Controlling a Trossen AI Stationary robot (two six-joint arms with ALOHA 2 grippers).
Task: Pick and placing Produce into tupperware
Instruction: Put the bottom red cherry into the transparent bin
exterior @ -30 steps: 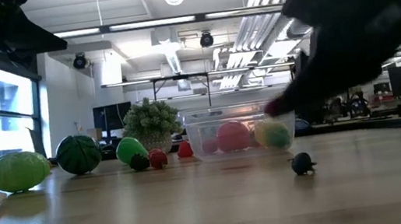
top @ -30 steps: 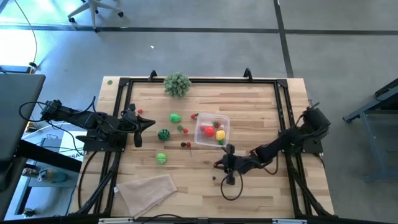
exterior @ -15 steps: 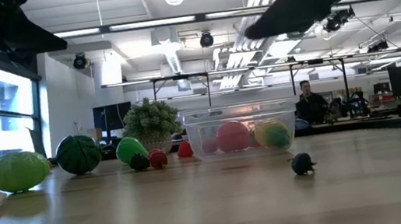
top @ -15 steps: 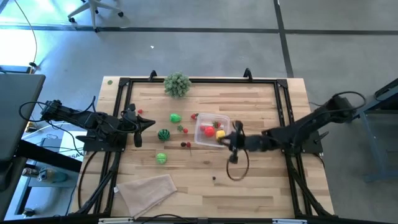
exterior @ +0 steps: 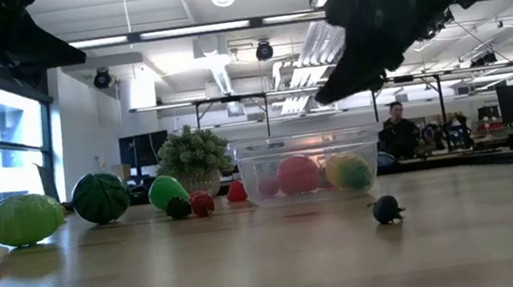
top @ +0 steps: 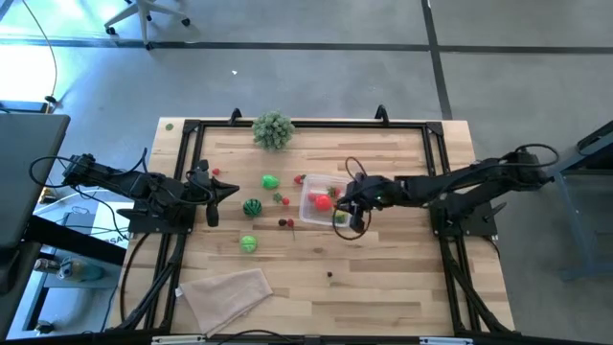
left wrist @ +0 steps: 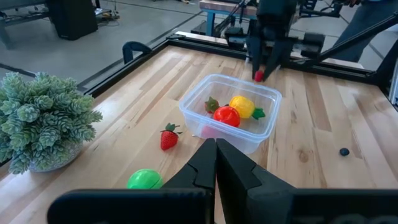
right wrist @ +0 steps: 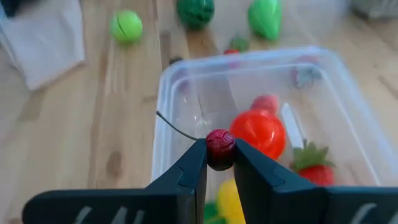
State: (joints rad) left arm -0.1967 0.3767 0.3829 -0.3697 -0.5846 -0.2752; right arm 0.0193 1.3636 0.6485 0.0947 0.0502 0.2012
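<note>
One red berry [right wrist: 219, 148] pinched in right pincer [right wrist: 219, 163], above tupperware [right wrist: 186, 112] rim

Headcount on the table: one tupperware [left wrist: 245, 138], one plant [top: 273, 128], one cloth [top: 228, 292].
Three big green pieces sit loose: the green fruit [top: 271, 180], the watermelon [top: 252, 206], the lime ball [top: 248, 243]. One strawberry [left wrist: 169, 137] lies just beside the tub, and one dark berry [top: 330, 276] sits off alone. The tiny berries nearby are too small to count surely. In the tub: one red ball [left wrist: 226, 115], one yellow piece [left wrist: 241, 106], a second strawberry [right wrist: 311, 168]. One red berry [left wrist: 259, 76] is pinched in the right gripper [right wrist: 219, 149].
</note>
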